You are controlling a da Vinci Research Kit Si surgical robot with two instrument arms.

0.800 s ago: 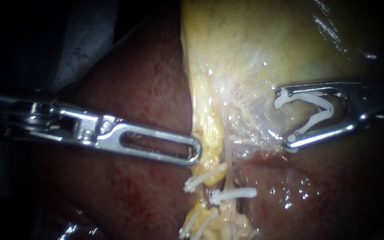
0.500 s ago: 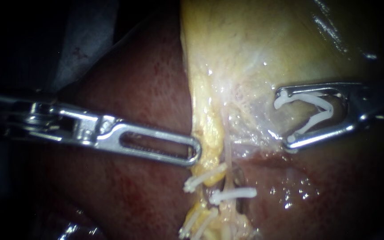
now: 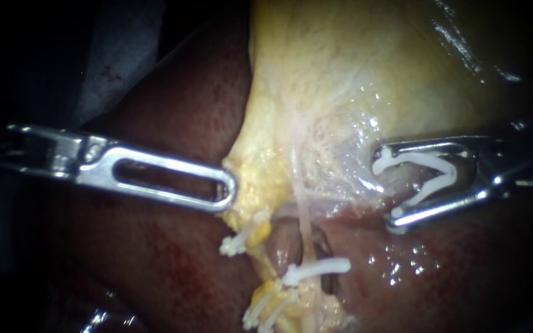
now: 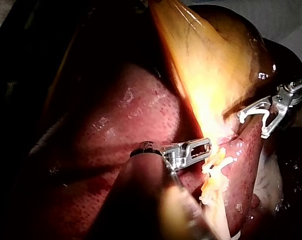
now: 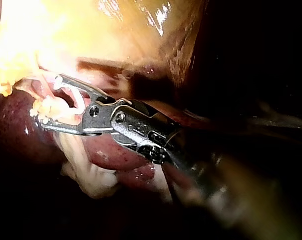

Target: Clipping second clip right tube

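White plastic shows in several places. One open clip, bent in a V, sits inside the right tool. The tool's two steel jaws stand wide apart, and each leg of the clip lies along one jaw, so the tool is loaded with that clip and has not yet squeezed it. It comes in from the right edge and lies against the pale, wet tissue under the gallbladder.

The right tube is a thin pale strand that runs down from the gallbladder's lower edge toward the near side. The open clip is not around it and lies apart from it, to its right. Lower down, one closed clip already crosses this tube. To the left, another closed clip sits on a strand of yellow fat, and more white clips cluster at the near edge.

The left tool reaches in from the left with its slotted jaws together. Its tip pinches the left edge of the yellow fat, which is drawn out to a point there. The left wrist view shows the same grip.

Dark red liver lies beneath and around everything.
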